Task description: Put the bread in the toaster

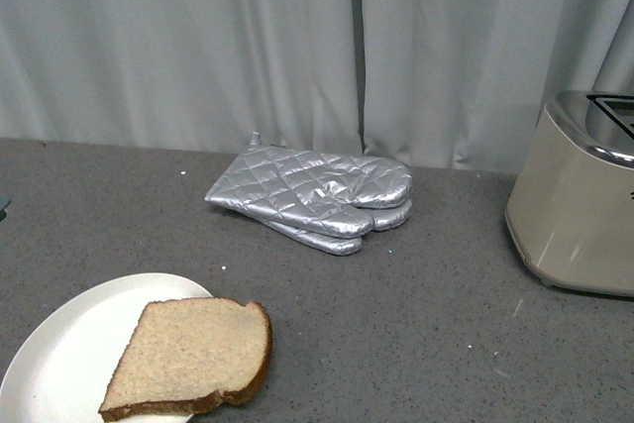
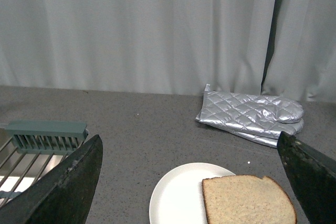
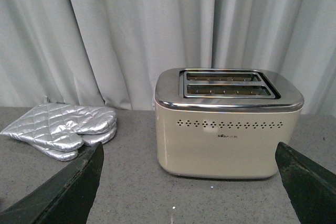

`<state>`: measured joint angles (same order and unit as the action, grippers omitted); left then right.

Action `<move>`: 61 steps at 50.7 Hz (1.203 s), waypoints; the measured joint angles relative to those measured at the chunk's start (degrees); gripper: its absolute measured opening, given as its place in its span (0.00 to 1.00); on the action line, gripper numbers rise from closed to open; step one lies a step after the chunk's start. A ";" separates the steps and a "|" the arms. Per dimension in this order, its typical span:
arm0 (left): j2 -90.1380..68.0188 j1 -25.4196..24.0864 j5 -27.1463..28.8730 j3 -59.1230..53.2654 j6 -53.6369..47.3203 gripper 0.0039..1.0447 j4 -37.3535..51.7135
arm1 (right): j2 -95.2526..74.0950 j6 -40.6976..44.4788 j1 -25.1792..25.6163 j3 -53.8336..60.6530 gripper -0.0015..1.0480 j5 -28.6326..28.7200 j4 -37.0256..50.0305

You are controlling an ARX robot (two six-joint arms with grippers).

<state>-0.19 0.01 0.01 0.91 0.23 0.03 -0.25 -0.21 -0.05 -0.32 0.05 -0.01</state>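
Observation:
A slice of tan bread [image 1: 193, 354] with a brown crust lies half on a white plate [image 1: 69, 354] at the near left, its crust edge hanging over the plate's right rim. In the left wrist view the bread [image 2: 247, 200] lies just ahead of my open left gripper [image 2: 191, 182], whose dark fingers [image 2: 68, 184] stand wide apart with nothing between them. The beige toaster [image 1: 580, 200] with a shiny metal top stands at the right edge. My open right gripper [image 3: 191, 184] faces the toaster [image 3: 226, 124], its two slots empty. Neither arm shows in the front view.
A pair of quilted silver oven mitts [image 1: 317, 190] lies at the back middle of the grey counter, before a grey curtain [image 1: 297, 37]. A green-edged wire rack [image 2: 44, 137] sits at the far left in the left wrist view.

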 joint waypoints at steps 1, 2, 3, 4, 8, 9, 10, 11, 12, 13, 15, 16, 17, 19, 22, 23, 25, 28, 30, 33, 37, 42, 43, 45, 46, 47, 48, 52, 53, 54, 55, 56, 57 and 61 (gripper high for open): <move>0.00 0.00 0.02 0.00 0.00 0.94 0.00 | 0.00 0.00 0.00 0.00 0.91 0.02 0.00; 0.00 0.00 0.00 0.00 0.00 0.94 0.00 | 0.00 0.00 0.00 0.00 0.91 0.00 0.00; 0.00 0.00 0.00 0.00 0.00 0.94 0.00 | 0.00 0.00 0.00 0.00 0.91 0.00 0.00; 0.00 0.00 0.00 0.00 0.00 0.94 0.00 | 0.00 0.00 0.00 0.00 0.91 0.02 0.00; 0.00 0.00 0.00 0.00 0.00 0.94 0.00 | 0.00 0.00 0.00 0.00 0.91 0.00 0.00; 0.00 0.00 0.00 0.00 0.00 0.94 0.00 | 0.00 0.00 0.00 0.00 0.91 0.00 0.00; 0.00 0.00 0.00 0.00 0.00 0.94 0.00 | 0.00 0.00 0.00 0.00 0.91 0.00 0.00; 0.00 0.00 0.00 0.00 0.00 0.94 0.00 | 0.00 0.00 0.00 0.00 0.91 0.00 0.00; 0.00 0.00 0.00 0.00 0.00 0.94 0.00 | 0.00 0.00 0.00 0.00 0.91 0.00 0.00; 0.00 0.00 0.00 0.00 0.00 0.94 0.00 | 0.00 -0.02 0.00 0.00 0.91 0.00 0.00; 0.00 0.00 0.02 0.00 0.00 0.94 0.00 | 0.00 0.00 0.00 0.00 0.91 0.02 0.00; 0.00 0.00 0.00 0.00 0.00 0.94 0.00 | 0.00 0.00 0.00 0.00 0.91 0.02 0.00; 0.00 0.00 0.00 0.00 0.00 0.94 0.00 | 0.00 0.00 0.00 0.00 0.91 0.00 0.00; 0.00 0.00 0.00 0.00 0.00 0.94 0.00 | 0.00 0.00 0.00 0.00 0.91 0.02 0.00; 0.00 0.00 0.00 0.00 0.00 0.94 0.00 | 0.00 0.00 0.00 0.00 0.91 0.02 0.00; 0.00 0.00 0.00 0.00 0.00 0.94 0.00 | 0.00 0.00 0.00 0.00 0.91 0.00 0.00; 0.00 0.00 0.00 0.00 0.00 0.94 0.00 | 0.00 0.00 0.00 0.00 0.91 0.02 0.00; 0.00 0.00 0.00 0.00 0.00 0.94 0.00 | 0.00 0.00 0.00 0.00 0.91 0.00 0.00; 0.00 0.00 0.00 0.00 0.00 0.94 0.00 | 0.00 0.00 0.00 0.00 0.91 0.02 0.00; 0.00 0.00 0.00 0.00 0.00 0.94 0.00 | 0.00 0.00 0.00 0.00 0.91 0.02 0.00; 0.00 0.00 0.00 0.00 0.00 0.94 0.00 | 0.00 0.00 0.00 0.00 0.91 0.00 0.00; 0.00 0.00 0.00 0.00 0.00 0.94 0.00 | 0.00 -0.02 0.00 0.00 0.91 0.00 0.00; 0.00 0.00 0.00 0.00 0.00 0.94 0.00 | 0.00 0.00 0.00 0.00 0.91 0.00 0.00; 0.00 0.00 0.00 0.00 0.00 0.94 0.00 | 0.00 0.00 0.00 0.00 0.91 0.02 0.00; 0.00 0.00 0.00 0.00 0.00 0.94 0.00 | 0.00 0.00 0.00 0.00 0.91 0.00 0.00; 0.00 0.00 0.00 0.00 0.00 0.94 0.00 | 0.00 0.00 0.00 0.00 0.91 0.00 0.00; 0.00 0.00 0.00 0.00 0.00 0.94 0.00 | 0.00 0.00 0.00 0.00 0.91 0.00 0.00; 0.00 0.00 0.00 0.00 0.00 0.94 0.00 | 0.00 0.00 0.00 0.00 0.91 0.00 0.00; 0.00 0.00 0.00 0.00 0.00 0.94 0.00 | 0.00 0.00 0.00 0.00 0.91 0.00 0.00; 0.00 0.00 0.00 0.00 0.00 0.94 0.00 | 0.00 0.00 0.00 0.00 0.91 0.00 0.00; 0.00 0.00 0.00 0.00 0.00 0.94 0.00 | 0.00 -0.02 0.00 0.00 0.91 0.00 0.00; 0.00 0.00 0.00 0.00 0.00 0.94 0.00 | 0.00 0.00 0.00 0.00 0.91 0.00 0.00; 0.00 0.00 0.00 0.00 0.00 0.94 0.00 | 0.00 -0.02 0.00 0.00 0.91 0.02 0.00; 0.00 0.00 0.00 0.00 0.00 0.94 0.00 | 0.00 0.00 0.00 0.00 0.91 0.00 0.00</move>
<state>-0.19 0.01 0.01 0.91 0.23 0.03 -0.25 -0.21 -0.05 -0.32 0.05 -0.01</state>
